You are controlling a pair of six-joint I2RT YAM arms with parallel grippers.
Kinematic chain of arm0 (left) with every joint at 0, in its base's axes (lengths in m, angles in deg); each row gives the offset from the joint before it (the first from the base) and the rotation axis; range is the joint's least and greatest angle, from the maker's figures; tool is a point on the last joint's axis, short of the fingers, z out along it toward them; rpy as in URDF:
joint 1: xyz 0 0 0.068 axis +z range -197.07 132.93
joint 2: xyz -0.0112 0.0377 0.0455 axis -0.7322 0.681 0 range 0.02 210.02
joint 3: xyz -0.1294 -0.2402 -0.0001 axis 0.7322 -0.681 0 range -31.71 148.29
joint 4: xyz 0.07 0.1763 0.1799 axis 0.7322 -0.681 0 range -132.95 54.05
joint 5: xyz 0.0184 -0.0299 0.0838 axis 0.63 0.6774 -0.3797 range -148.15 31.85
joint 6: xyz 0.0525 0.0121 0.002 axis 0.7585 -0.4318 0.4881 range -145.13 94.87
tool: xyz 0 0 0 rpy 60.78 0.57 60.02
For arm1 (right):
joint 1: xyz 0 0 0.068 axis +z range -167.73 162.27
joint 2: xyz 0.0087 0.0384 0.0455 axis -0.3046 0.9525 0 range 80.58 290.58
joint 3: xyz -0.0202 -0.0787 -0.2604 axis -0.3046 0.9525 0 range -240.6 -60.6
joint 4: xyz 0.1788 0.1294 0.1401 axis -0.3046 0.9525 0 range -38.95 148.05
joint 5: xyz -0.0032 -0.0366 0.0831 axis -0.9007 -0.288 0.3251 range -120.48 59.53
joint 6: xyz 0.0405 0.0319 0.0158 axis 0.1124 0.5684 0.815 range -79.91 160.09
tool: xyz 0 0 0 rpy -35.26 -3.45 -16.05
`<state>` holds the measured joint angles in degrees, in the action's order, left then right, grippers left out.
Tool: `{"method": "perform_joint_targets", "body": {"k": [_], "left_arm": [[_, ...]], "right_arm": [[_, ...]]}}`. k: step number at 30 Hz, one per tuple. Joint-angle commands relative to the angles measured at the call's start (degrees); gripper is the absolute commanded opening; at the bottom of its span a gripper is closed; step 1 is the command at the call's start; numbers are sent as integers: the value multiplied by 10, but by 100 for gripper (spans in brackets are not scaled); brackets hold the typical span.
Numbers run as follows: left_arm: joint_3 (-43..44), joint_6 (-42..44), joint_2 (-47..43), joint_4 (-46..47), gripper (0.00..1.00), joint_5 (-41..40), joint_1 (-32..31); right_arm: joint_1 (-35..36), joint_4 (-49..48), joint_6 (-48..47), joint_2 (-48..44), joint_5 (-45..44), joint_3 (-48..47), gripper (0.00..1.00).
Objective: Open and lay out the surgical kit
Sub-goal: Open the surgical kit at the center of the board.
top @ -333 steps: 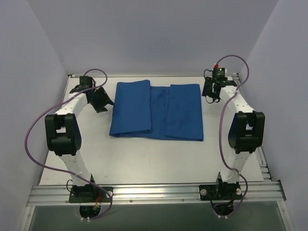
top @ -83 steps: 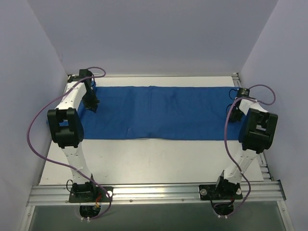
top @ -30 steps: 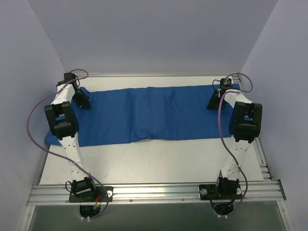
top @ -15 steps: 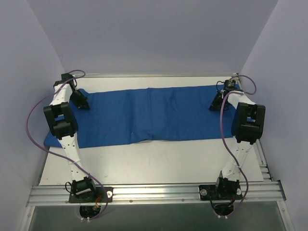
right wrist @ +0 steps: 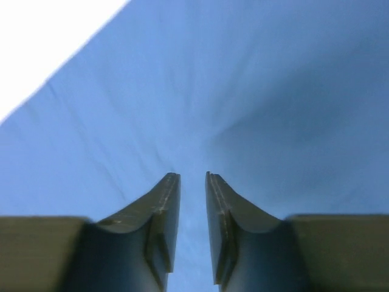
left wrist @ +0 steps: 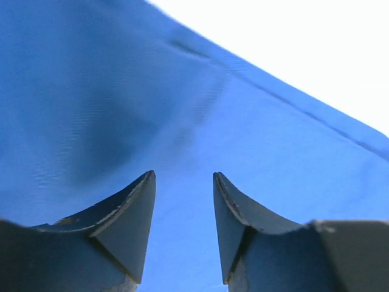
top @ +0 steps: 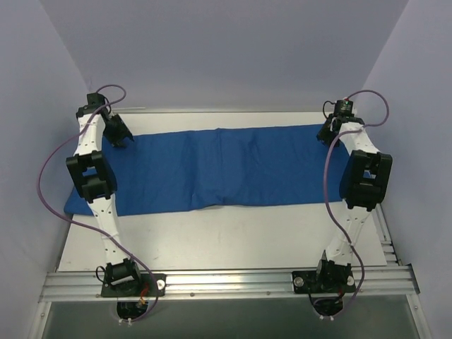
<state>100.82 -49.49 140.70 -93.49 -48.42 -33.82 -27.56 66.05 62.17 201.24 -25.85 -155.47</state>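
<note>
The surgical kit shows as a royal-blue cloth wrap (top: 219, 169), spread in a long band across the table with a low bulge near its middle. My left gripper (top: 119, 134) hangs over the cloth's far left corner. In the left wrist view its jaws (left wrist: 182, 176) stand open with nothing between them, and blue cloth (left wrist: 121, 91) lies below. My right gripper (top: 326, 133) hovers at the far right corner. Its jaws (right wrist: 192, 176) are a narrow gap apart and empty, above the cloth (right wrist: 255, 91).
The white table (top: 233, 233) runs in front of the cloth to the metal rail (top: 226, 282) holding both arm bases. The cloth's near left corner (top: 70, 205) reaches the table's left edge. Purple walls close in on both sides and behind.
Both grippers have opened and let go of the cloth's far corners, then moved up and back from it. The cloth was folded before and now lies spread across the table.
</note>
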Motion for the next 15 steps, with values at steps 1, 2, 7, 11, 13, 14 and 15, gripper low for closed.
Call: {"method": "perform_joint_targets", "body": {"k": [1,2,7,11,13,14,15], "left_arm": [[32,4,-48,18,52,33,-14],[24,-2,-51,21,53,42,-14],[-67,-38,-83,63,55,95,-15],[-93,-38,-97,66,56,108,-17],[-91,-39,-98,61,56,110,-17],[-87,-39,-96,59,56,113,-17],[-83,-39,-94,54,56,113,-19]], "right_arm": [[-7,-53,-3,7,-98,-74,33],[-10,-60,-6,31,-108,-94,35],[-19,-20,-34,133,-138,-249,43],[-24,-41,-45,171,-153,-279,45],[-27,-46,-38,180,-165,-285,47],[-29,-48,-28,189,-169,-289,48],[-29,-50,-24,194,-171,-292,50]]}}
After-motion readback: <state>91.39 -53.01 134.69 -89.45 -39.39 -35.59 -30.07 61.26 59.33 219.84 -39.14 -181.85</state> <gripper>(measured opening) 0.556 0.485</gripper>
